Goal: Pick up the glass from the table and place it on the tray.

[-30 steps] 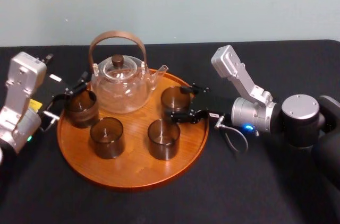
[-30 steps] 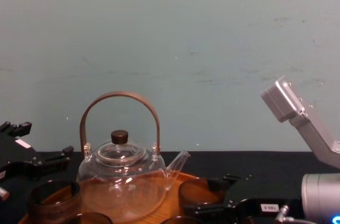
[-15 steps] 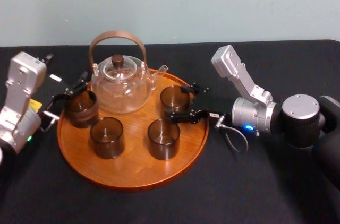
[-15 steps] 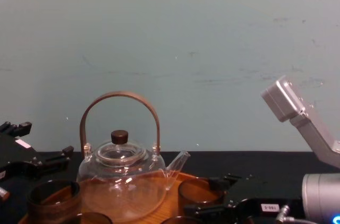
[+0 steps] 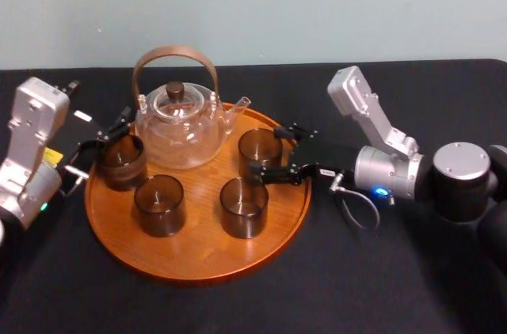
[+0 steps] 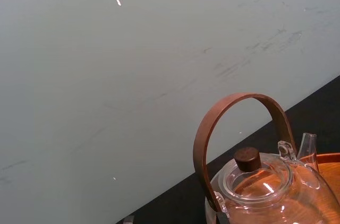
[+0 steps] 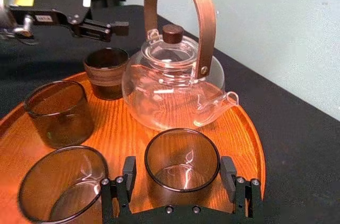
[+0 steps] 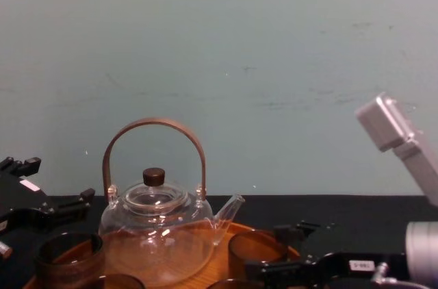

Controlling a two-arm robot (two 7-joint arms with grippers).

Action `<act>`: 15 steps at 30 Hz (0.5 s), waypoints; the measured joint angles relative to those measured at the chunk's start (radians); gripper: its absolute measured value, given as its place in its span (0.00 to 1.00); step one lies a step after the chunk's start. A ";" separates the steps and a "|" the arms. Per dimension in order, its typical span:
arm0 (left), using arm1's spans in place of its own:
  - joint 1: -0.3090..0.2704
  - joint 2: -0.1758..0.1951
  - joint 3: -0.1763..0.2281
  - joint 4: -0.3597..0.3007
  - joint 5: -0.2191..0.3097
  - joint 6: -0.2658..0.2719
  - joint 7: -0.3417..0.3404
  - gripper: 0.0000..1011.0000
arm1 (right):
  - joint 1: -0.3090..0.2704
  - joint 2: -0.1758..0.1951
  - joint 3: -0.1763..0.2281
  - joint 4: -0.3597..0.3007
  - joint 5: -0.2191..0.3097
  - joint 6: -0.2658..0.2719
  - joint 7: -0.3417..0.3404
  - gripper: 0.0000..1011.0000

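The glass (image 5: 260,149) stands upright on the right side of the round wooden tray (image 5: 198,251), next to the teapot's spout. My right gripper (image 5: 269,152) is open, one finger on either side of the glass, with a gap on each side in the right wrist view, glass (image 7: 182,161) and fingers (image 7: 129,173). In the chest view the glass (image 8: 254,249) sits just left of the right gripper (image 8: 284,248). My left gripper (image 5: 104,146) hangs open at the tray's left rim, beside another brown glass (image 5: 120,161).
A glass teapot (image 5: 178,127) with a brown hoop handle stands at the back of the tray. Two more brown glasses (image 5: 158,205) (image 5: 243,207) stand at the tray's front. Black cloth covers the table, and a pale wall rises behind it.
My right gripper and arm have drawn back a little to the right, leaving the glass standing on the tray. The left arm has not moved.
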 joint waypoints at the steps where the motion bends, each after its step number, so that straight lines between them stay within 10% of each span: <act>1: 0.000 0.000 0.000 0.000 0.000 0.000 0.000 0.99 | -0.004 0.005 0.002 -0.008 0.003 0.000 0.003 0.99; 15: 0.000 0.000 0.000 0.000 0.000 0.000 0.000 0.99 | -0.119 0.148 0.053 -0.206 0.085 0.004 0.033 0.99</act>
